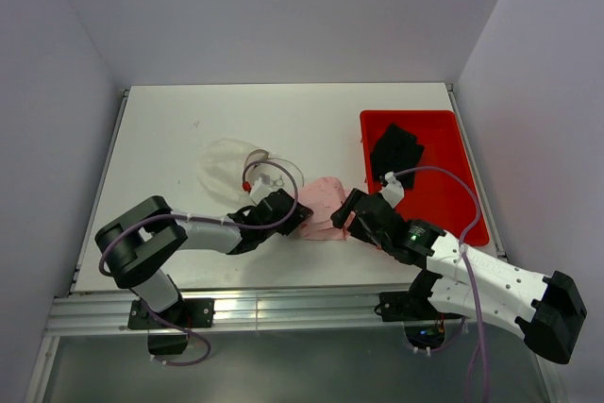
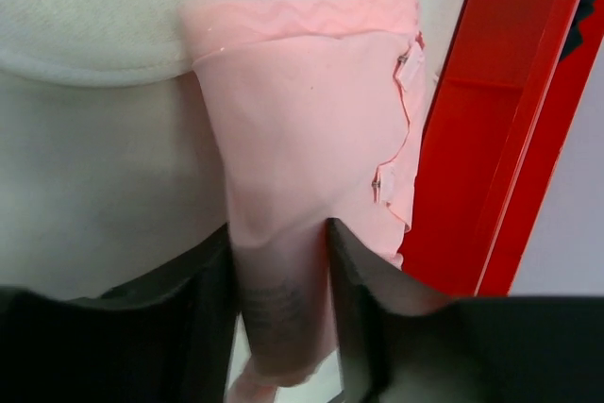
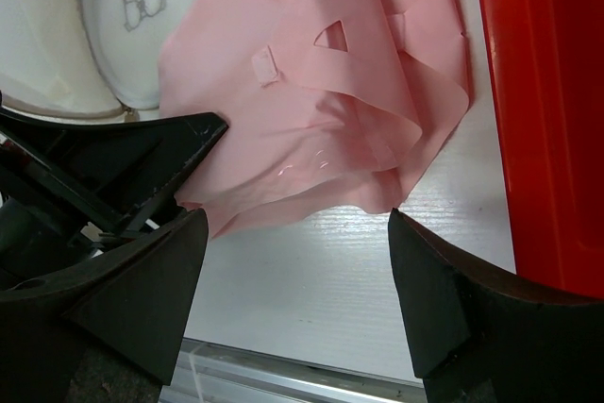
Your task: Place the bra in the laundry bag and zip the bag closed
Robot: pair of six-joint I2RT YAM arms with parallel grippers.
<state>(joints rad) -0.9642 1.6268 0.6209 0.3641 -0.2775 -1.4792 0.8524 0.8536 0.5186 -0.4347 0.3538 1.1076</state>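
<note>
The pale pink bra (image 1: 324, 207) lies on the white table between my two grippers. My left gripper (image 1: 300, 216) is closing on the bra's left edge; in the left wrist view the pink fabric (image 2: 311, 139) is between the black fingers (image 2: 363, 309). My right gripper (image 1: 351, 217) is open just right of the bra; in the right wrist view the bra (image 3: 311, 92) lies just beyond the spread fingertips (image 3: 425, 280). The white mesh laundry bag (image 1: 231, 169) lies left of and behind the bra, and shows in the right wrist view (image 3: 123, 25) and the left wrist view (image 2: 104, 7).
A red plastic bin (image 1: 453, 186) with a black garment (image 1: 396, 150) in it stands at the right, close behind my right gripper. Its wall shows in the wrist views (image 2: 491, 139) (image 3: 538, 110). The table's near edge (image 3: 283, 365) lies just below the right gripper.
</note>
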